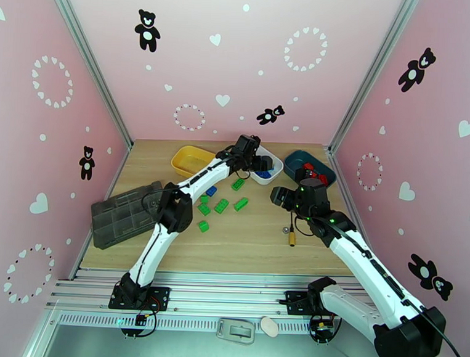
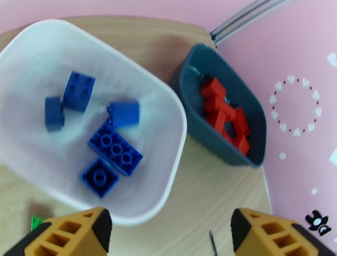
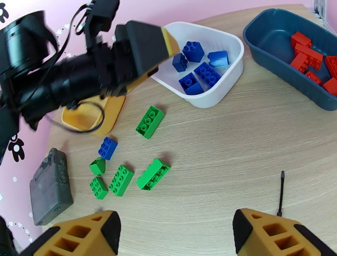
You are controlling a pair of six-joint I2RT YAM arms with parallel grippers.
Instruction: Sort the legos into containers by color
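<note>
Five blue legos point(image 2: 113, 147) lie in the white bin point(image 2: 177, 126) just ahead of the left tool point(image 2: 172, 236), whose jaws stand wide apart and empty over the bin's near rim. Red legos point(image 2: 223, 113) are heaped in the dark teal bin point(image 2: 189, 101) beyond it to the right. Ahead and left of the right tool point(image 3: 177, 236), also parted and holding nothing, several green legos point(image 3: 149, 121) and one lone blue brick point(image 3: 108, 148) are scattered loose, with the yellow bin point(image 1: 189, 159) farther off behind the left arm. The blue brick sits tight among green ones, so a wide grab there could likely nudge or catch a neighbour and carry it to the wrong bin. The two arms also work close together and could clash. A screwdriver point(image 1: 291, 238) lies near the right tool and a grey organizer box point(image 1: 126, 212) far to the left on the pale wooden surface point(image 3: 236, 139), enclosed by pink walls point(image 1: 239, 71) dotted with bears and hearts.
</note>
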